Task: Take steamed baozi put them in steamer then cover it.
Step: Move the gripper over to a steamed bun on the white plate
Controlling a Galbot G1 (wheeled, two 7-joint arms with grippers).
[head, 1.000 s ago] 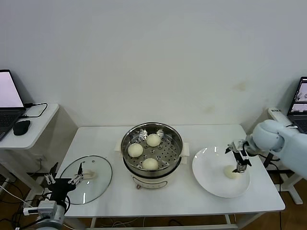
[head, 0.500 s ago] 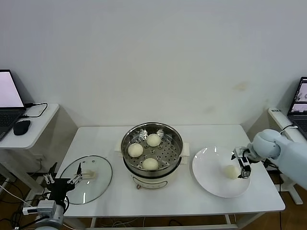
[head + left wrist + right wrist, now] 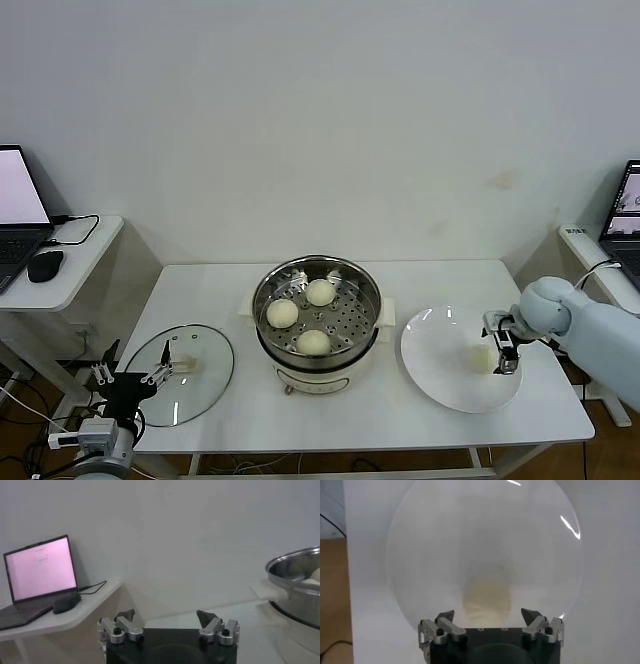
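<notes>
Your last steamed baozi [image 3: 481, 357] sits alone on the white plate [image 3: 440, 372], toward its right side, and it lies directly under the right claw [image 3: 503, 352]. In the right wrist view the bun [image 3: 487, 599] is centred between the two spread fingers [image 3: 534, 619], which hold nothing yet. It is round, so no axis matters; you likely only need to drop straight down and close.

The steamer [image 3: 370, 300] stands left of the plate, mid-bench, uncovered, with three buns [image 3: 313, 342] already on its tray and a free spot at the right. Its raised rim is the one thing to clear on the carry.

The cover [image 3: 205, 380] rests flat at the bench's left end, near the left claw [image 3: 168, 624], which waits open and empty.
</notes>
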